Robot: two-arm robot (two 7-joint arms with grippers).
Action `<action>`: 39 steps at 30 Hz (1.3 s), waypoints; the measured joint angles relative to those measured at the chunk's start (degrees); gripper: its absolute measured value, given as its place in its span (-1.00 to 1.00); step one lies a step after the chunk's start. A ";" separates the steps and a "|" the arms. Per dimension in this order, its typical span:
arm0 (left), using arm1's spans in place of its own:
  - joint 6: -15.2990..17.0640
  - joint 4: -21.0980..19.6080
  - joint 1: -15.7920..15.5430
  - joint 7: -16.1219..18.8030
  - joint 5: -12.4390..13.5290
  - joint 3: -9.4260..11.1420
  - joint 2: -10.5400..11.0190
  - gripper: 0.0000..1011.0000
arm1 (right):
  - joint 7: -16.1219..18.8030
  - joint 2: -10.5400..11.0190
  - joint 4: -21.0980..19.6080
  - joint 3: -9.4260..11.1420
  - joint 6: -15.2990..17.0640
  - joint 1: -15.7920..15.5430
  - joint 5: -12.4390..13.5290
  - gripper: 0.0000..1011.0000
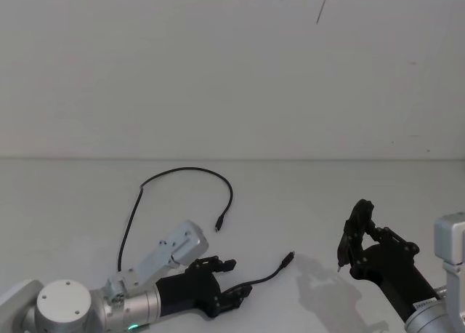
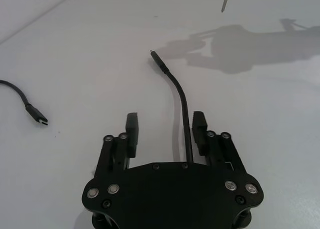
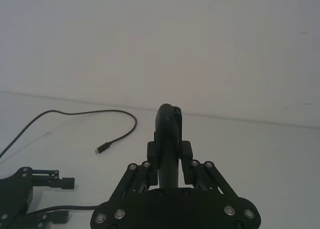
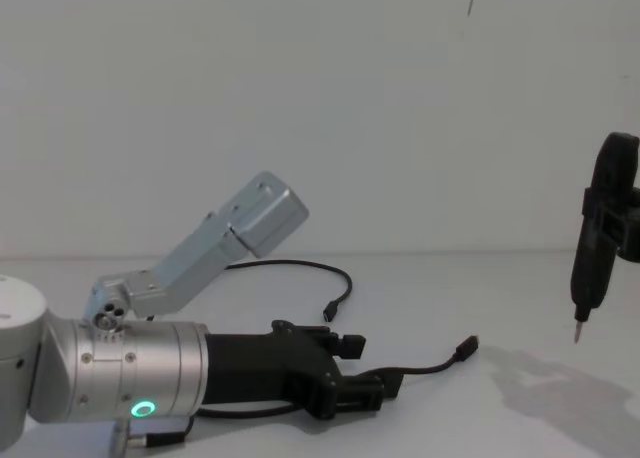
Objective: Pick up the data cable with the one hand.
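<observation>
A long thin black data cable [image 1: 231, 195] lies on the plain white table [image 1: 327, 195] in front of a white wall [image 1: 218, 71]. It arcs high across the surface, one small plug near the middle and the other plug further right. From that second plug the cord curves back into the gap between the spread fingers of the left gripper [image 1: 236, 278], a blocky matte-black two-jaw gripper on a thick silver arm low over the table. At the right, the black right gripper [image 1: 363, 227] holds a slim black pointed-tip tool [image 1: 347, 238] above the table.
</observation>
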 joint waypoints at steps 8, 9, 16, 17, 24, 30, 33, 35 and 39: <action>-0.07 1.25 -0.62 -0.20 0.08 0.08 -0.71 -0.21 | 0.00 0.00 0.00 0.00 0.00 0.00 0.00 -0.47; -0.08 1.34 -0.67 -0.22 0.08 0.09 -0.76 -0.32 | 0.00 0.00 0.00 0.00 0.00 0.00 0.00 -0.47; -0.12 1.89 -0.95 -0.31 0.12 0.13 -1.07 -0.73 | 0.00 0.00 0.00 0.00 0.00 0.00 0.00 -0.47; -0.12 1.93 -0.97 -0.31 0.13 0.13 -1.09 -0.75 | 0.00 0.00 0.00 0.00 0.00 0.00 0.00 -0.47; -0.13 2.18 -1.10 -0.35 0.16 0.16 -1.25 -0.92 | 0.00 0.00 0.00 0.00 0.00 0.00 0.00 -0.47; -0.51 1.08 -0.67 -0.42 0.06 -0.03 -0.91 -0.92 | 0.00 0.00 0.00 0.00 0.00 0.00 0.00 -0.47; -0.80 -0.16 -0.26 -0.64 -0.24 -0.30 -0.38 -0.92 | 0.00 0.00 0.00 0.00 0.00 0.00 0.00 -0.47; -1.03 -1.55 0.19 -1.02 -0.72 -0.60 0.26 -0.92 | 0.00 0.00 0.00 0.00 0.00 0.00 0.00 -0.47; -1.25 -4.94 1.39 -1.87 -1.85 -1.36 2.10 -0.92 | 0.00 0.00 0.00 0.00 0.00 0.00 0.00 -0.47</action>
